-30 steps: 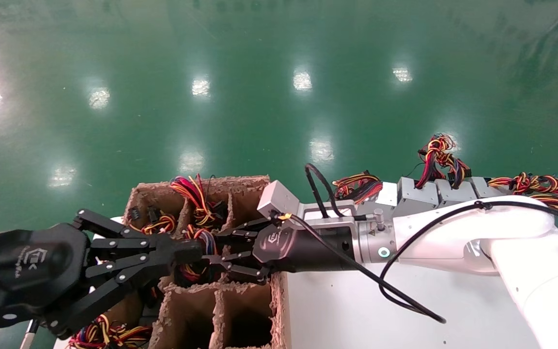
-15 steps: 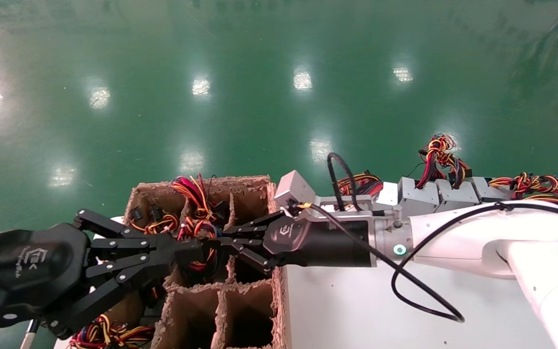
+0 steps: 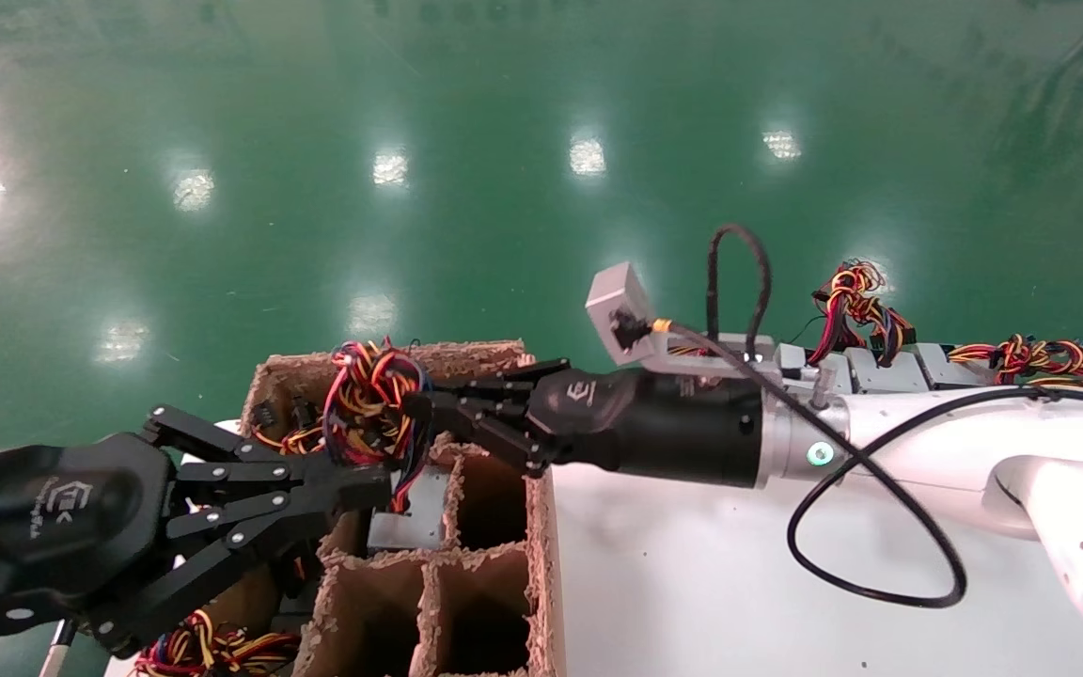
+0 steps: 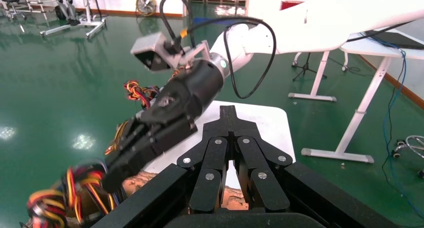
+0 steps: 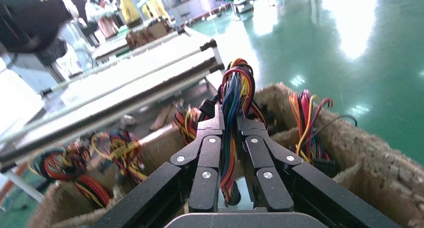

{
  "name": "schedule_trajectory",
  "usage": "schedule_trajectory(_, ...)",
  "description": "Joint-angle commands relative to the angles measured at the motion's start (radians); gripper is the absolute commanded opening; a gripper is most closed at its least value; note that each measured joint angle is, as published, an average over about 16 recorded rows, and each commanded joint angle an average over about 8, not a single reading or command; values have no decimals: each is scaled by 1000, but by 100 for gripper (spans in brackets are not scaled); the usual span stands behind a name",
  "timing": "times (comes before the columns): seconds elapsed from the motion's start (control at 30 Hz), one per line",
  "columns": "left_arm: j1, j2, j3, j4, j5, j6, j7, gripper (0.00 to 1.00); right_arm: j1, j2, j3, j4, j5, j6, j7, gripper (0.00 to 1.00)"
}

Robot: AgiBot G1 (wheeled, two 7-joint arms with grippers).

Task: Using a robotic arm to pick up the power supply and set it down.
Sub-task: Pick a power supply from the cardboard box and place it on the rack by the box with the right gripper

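Observation:
The white robotic arm point(image 3: 927, 442), grey box on its wrist, reaches left over the cardboard crate. Its right gripper point(image 3: 415, 409) is shut on the looped red, yellow, black and blue-purple wires point(image 3: 368, 395) of the power supply. The silver body point(image 3: 415, 512) hangs tilted below the wires, partly raised out of a middle cell. In the right wrist view the wires point(image 5: 235, 88) run up between the fingers of the right gripper point(image 5: 228, 115). The all-black left gripper point(image 3: 382, 484) is shut and holds nothing, low on the left, its tip just beside the silver body.
The cardboard divider crate point(image 3: 485, 555) holds other wired units in its far and left cells point(image 3: 311, 434). A row of silver boxes with orange-red wire bundles point(image 3: 866, 367) lines the far edge of the white table point(image 3: 739, 592). Green floor lies beyond.
The right gripper has risen with the wire bundle, bringing the silver body partly up out of its cell. The left arm has not moved.

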State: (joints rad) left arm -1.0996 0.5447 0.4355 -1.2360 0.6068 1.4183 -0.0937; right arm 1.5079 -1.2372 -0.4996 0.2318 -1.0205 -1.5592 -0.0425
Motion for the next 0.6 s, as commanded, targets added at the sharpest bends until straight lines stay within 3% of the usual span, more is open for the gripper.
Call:
schedule_trajectory(0.03,0,0,0,0,0,0,0,0,2,3,8,-2,14,-10,10,0)
schedule_trajectory(0.37,0,0,0,0,0,0,0,0,-11,31,73,86,172,-23,137,0)
schedule_trajectory(0.6,0,0,0,0,0,0,0,0,-1,66,117,185,259,16,187,0)
